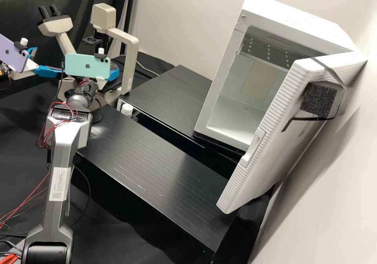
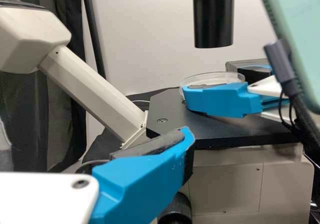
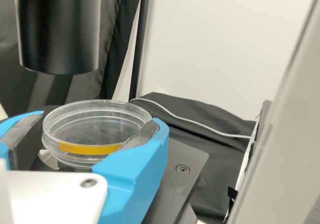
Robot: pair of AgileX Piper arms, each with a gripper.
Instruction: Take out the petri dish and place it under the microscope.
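At the far left, a purple phone [image 1: 11, 55] rides on the left arm; beside it, the left gripper [image 1: 47, 69] points toward the microscope [image 1: 127, 44], its jaws released, the dark pad [image 2: 150, 144] of one finger bare in its own wrist view; the microscope stands behind, eyepieces to the left, lamp head to the right; a mint green phone [image 1: 87, 65] sits on the right arm, which reaches up from the lower left corner; just right of that phone, the right gripper [image 1: 114, 71] is at the stage [image 2: 235, 126], its jaws grasping the petri dish [image 3: 97, 134], one padded finger on either side; the dish is clear, lies level with a yellow band on its side, and is at the stage, below the black tube [image 2: 214, 16]; whether its base touches the stage, I cannot tell; farther right come two black ribbed platforms [image 1: 145, 154], a small white knob [image 1: 127, 109] between them, and then a white cabinet [image 1: 292, 18], its door [image 1: 271, 134] wide open, a dark foam block [image 1: 320, 99] strapped to it.
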